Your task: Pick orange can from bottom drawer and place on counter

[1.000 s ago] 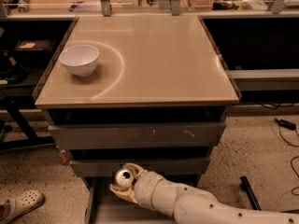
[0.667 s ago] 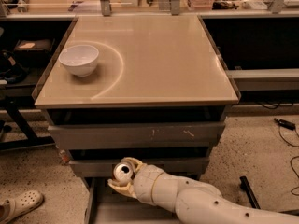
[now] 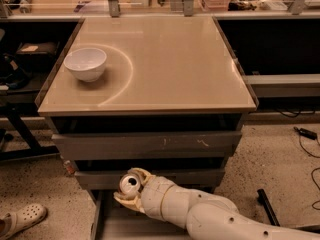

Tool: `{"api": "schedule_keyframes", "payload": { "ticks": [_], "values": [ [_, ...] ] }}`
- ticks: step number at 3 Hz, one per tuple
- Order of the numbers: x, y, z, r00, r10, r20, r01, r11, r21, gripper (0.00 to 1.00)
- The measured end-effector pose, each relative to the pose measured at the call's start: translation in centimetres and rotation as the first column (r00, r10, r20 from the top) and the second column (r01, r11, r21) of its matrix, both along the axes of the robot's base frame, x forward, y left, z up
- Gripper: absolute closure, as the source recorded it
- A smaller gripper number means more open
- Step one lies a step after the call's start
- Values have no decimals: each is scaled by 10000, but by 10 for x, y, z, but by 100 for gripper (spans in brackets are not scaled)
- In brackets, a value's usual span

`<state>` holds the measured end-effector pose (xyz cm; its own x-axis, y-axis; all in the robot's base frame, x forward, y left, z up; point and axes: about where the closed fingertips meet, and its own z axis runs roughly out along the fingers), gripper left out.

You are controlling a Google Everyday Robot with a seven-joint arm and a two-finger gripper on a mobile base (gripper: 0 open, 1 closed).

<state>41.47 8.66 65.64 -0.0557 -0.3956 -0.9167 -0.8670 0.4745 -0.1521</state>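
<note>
The orange can shows its silver top with a dark opening, held in my gripper, whose cream fingers wrap around it. The gripper is above the bottom drawer, a shallow grey tray pulled out at the frame's bottom, and in front of the middle drawer's front. The white arm reaches in from the lower right. The counter is a glossy beige top with a faint arc mark, well above the can.
A white bowl stands on the counter's left side. Two grey drawer fronts sit under the counter. A white clog lies on the floor at lower left, cables at right.
The gripper with the can has risen a little.
</note>
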Motion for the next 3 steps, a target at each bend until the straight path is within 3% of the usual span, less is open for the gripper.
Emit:
{"api": "schedule_keyframes", "payload": {
  "ticks": [2, 3],
  "values": [
    [8, -6, 66, 9954, -338, 893, 389, 9977, -557, 100],
    [18, -6, 102, 9889, -407, 1427, 555, 9933, -1018, 100]
  ]
}}
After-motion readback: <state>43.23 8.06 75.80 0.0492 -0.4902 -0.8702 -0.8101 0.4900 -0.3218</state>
